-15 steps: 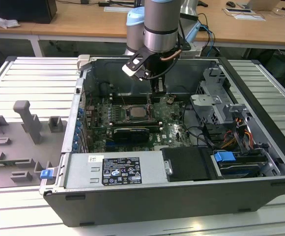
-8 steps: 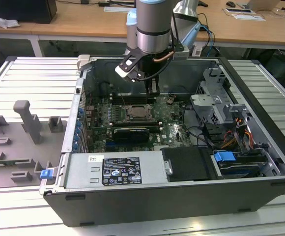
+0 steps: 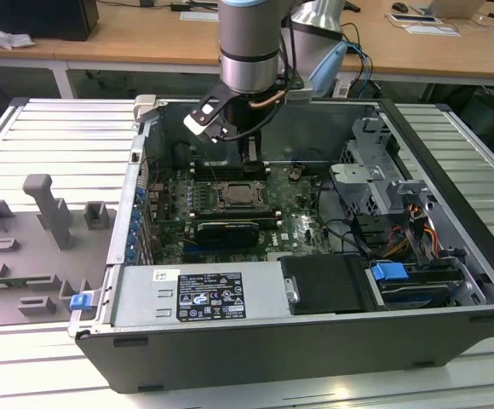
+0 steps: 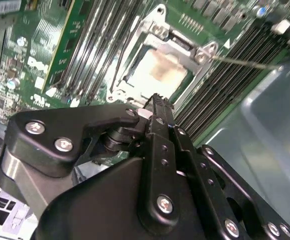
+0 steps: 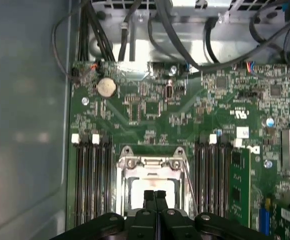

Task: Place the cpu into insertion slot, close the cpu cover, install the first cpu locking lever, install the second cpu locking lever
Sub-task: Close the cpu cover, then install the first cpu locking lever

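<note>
The insertion slot (image 3: 240,196) sits in the middle of the green board inside the open computer case. In both wrist views the cpu (image 4: 157,70) (image 5: 135,190) lies in it, its pale metal top showing through the window of the cpu cover (image 4: 185,47) (image 5: 150,162), which lies down over it. A thin wire locking lever (image 4: 245,62) (image 5: 190,182) stands out from one side of the socket. My gripper (image 3: 251,158) (image 4: 155,100) (image 5: 155,194) hangs just above the socket's edge, fingers pressed together with nothing between them.
Long black memory slots (image 5: 90,180) (image 5: 212,180) flank the socket. A coin battery (image 5: 106,87) and black cables (image 5: 125,30) lie beyond it. The case wall (image 5: 25,125) runs close by. A drive cage (image 3: 375,170) and power supply (image 3: 204,294) fill the case's other parts.
</note>
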You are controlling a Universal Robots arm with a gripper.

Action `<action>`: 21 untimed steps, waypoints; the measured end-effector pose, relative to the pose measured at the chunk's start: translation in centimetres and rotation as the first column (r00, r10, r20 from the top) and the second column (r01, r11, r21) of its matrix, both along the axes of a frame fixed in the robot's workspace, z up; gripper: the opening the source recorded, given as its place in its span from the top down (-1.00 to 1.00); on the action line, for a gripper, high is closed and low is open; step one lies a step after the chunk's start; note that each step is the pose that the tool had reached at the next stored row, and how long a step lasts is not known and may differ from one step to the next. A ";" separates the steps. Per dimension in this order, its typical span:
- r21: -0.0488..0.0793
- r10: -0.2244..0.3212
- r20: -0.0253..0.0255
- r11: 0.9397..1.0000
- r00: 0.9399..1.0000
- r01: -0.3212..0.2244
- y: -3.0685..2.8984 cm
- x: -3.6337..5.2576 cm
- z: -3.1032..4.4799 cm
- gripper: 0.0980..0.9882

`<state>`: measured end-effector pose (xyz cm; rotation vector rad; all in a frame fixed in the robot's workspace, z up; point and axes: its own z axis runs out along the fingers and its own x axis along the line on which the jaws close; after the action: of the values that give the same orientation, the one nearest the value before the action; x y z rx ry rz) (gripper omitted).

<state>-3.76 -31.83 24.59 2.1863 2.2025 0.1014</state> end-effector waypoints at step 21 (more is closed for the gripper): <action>-0.001 0.046 0.000 0.999 0.999 -0.046 0.02 -1.28 2.07 0.98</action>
<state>-5.04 -31.82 26.66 2.1351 2.2530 0.1011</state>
